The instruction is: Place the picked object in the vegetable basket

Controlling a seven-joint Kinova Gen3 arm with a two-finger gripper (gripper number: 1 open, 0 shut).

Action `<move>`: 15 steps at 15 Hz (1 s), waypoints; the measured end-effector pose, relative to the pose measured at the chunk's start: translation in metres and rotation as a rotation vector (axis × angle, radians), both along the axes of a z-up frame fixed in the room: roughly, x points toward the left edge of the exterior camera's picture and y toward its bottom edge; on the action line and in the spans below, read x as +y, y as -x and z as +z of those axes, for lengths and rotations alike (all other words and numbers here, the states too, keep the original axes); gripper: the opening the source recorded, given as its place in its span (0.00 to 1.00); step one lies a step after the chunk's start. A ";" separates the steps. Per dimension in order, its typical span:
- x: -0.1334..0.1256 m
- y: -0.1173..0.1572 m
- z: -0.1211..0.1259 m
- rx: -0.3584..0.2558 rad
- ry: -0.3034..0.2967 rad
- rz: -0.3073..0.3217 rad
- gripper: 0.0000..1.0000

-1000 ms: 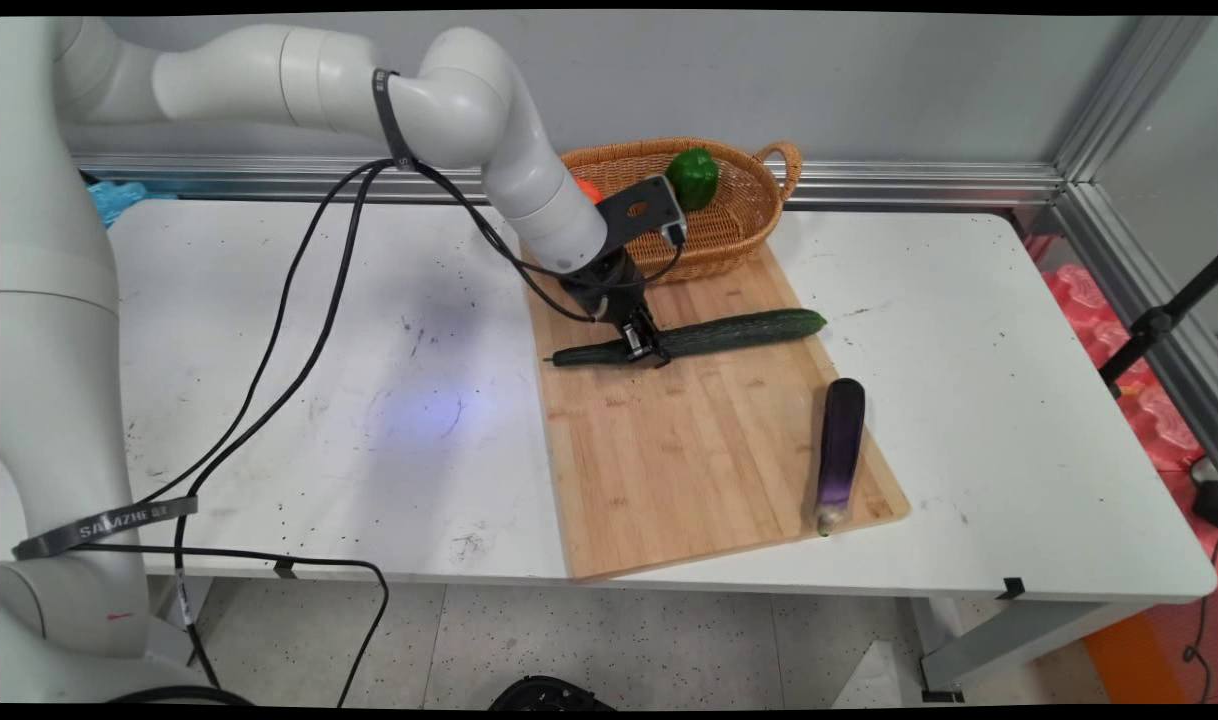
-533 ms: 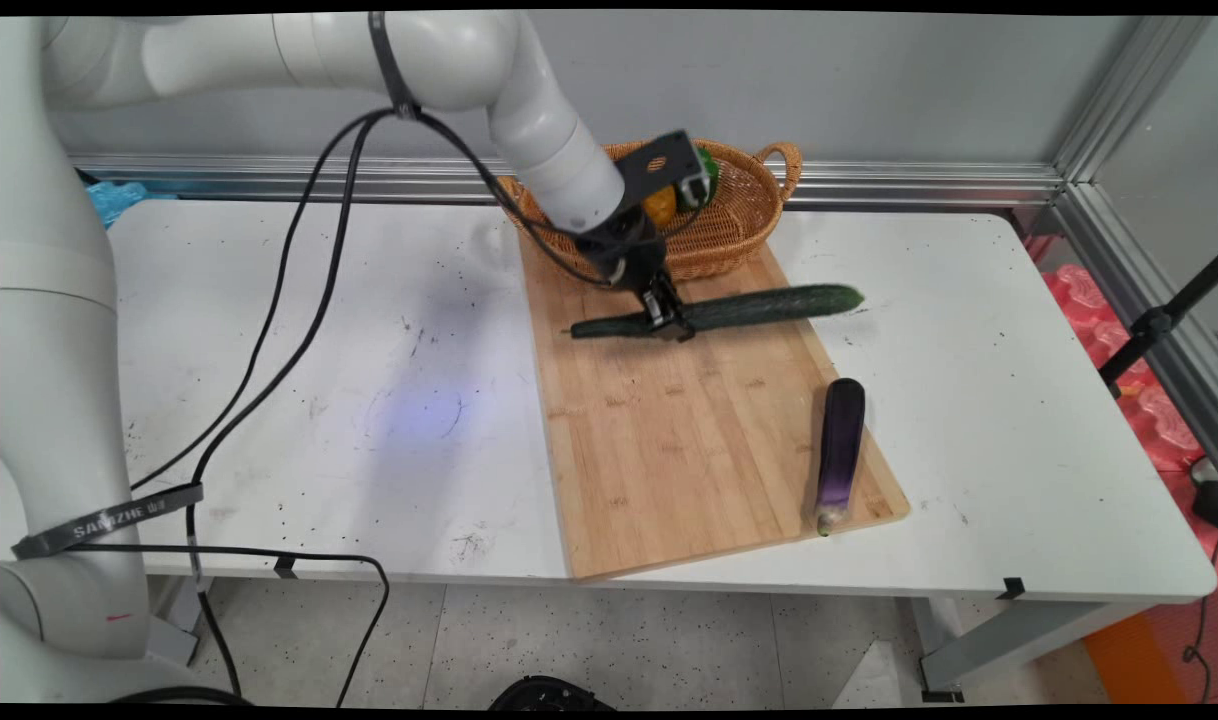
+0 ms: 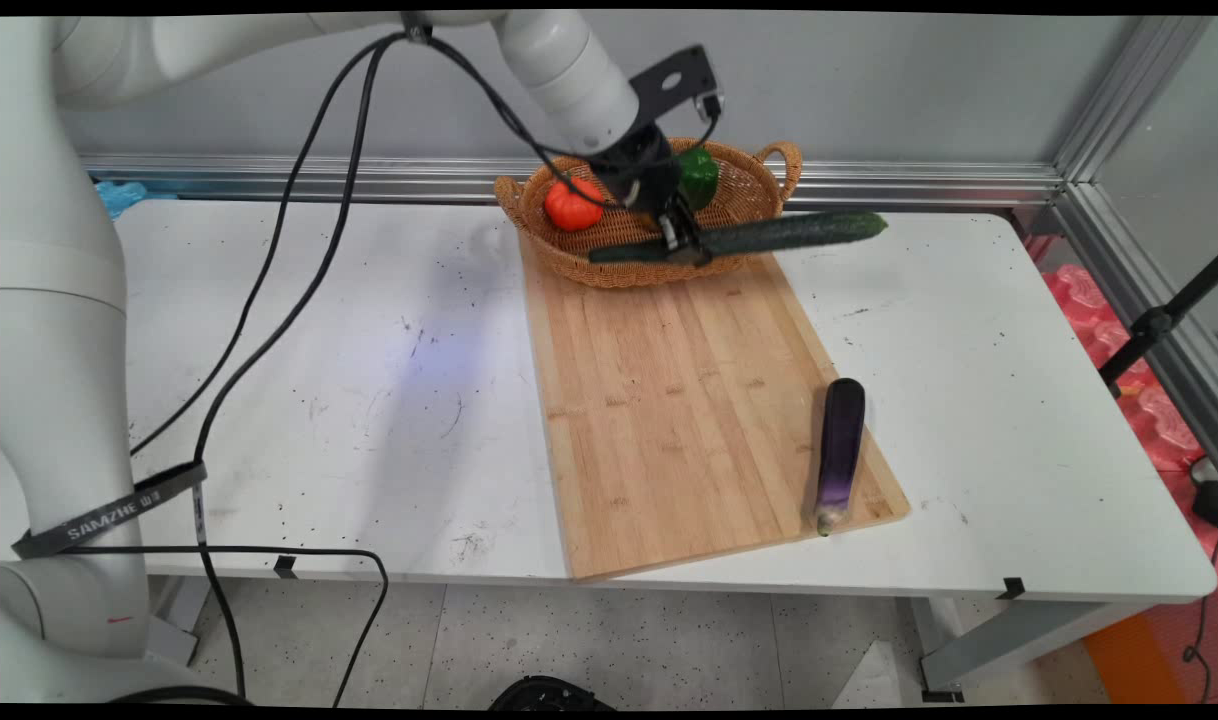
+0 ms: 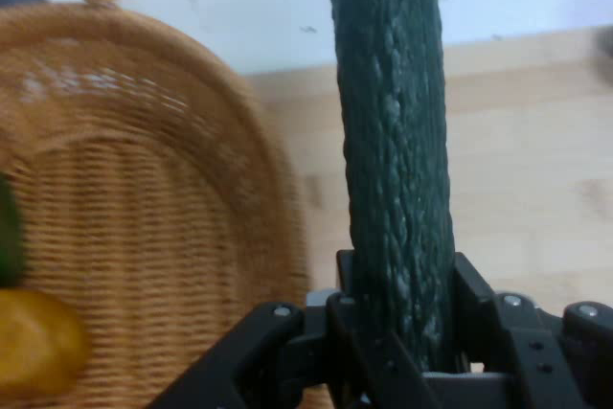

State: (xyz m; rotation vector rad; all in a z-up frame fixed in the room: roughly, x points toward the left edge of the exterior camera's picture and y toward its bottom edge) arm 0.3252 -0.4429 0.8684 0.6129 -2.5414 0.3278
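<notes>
jaws pinch cucumber (image 3: 759, 235) near its left end | held level over basket (image 3: 744, 205) rim

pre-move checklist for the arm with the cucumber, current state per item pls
1. End effector shut on cucumber: ok.
2. Cucumber clear of the cutting board: ok, held in the air.
3. Grip centred: not ok, held near one end, long part sticks out to the side.
4. Basket room: cannot tell; tomato and green pepper already inside.
5. Eggplant out of the way: ok, at the board's near right edge.
</notes>
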 end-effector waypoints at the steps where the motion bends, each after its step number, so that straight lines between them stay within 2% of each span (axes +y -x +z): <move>1: -0.007 -0.002 0.004 -0.002 0.015 -0.002 0.00; 7: -0.037 -0.019 0.010 -0.027 0.063 -0.009 0.00; 15: -0.054 -0.036 -0.003 -0.040 0.073 -0.003 0.00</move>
